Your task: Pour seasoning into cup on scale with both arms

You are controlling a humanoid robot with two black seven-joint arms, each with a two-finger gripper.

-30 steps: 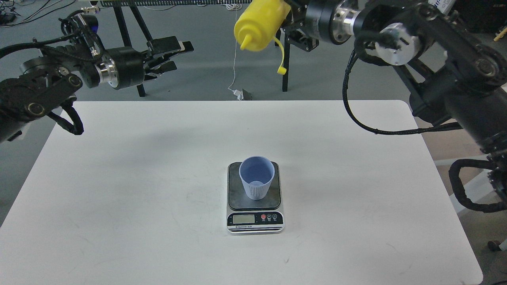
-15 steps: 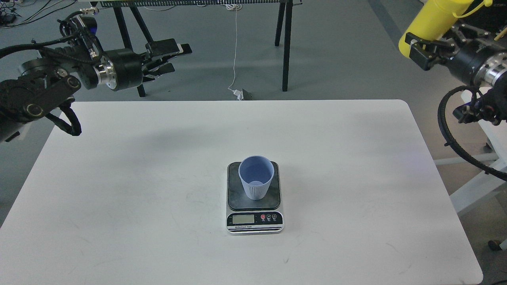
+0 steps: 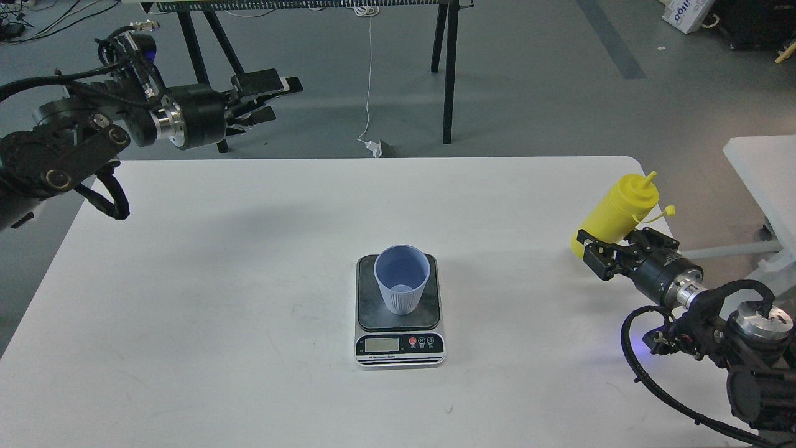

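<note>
The blue-grey ribbed cup (image 3: 402, 278) stands upright on the dark platform of the scale (image 3: 400, 343) at the middle of the white table (image 3: 217, 280). My right gripper (image 3: 602, 250) is shut on the lower part of the yellow seasoning bottle (image 3: 615, 210) at the table's right edge; the bottle leans right, nozzle up, its tethered cap (image 3: 669, 211) hanging open. My left gripper (image 3: 273, 99) hovers open and empty beyond the table's far left corner.
Black stand legs (image 3: 449, 68) and a white cable (image 3: 369, 74) are on the floor behind the table. A second white table (image 3: 762, 168) is at the right. A cardboard box (image 3: 684, 14) lies far right.
My right arm has swung the bottle from high over the table's back, nozzle down, out to the right and down to the table's right edge, now nozzle up. The left arm barely moved.
</note>
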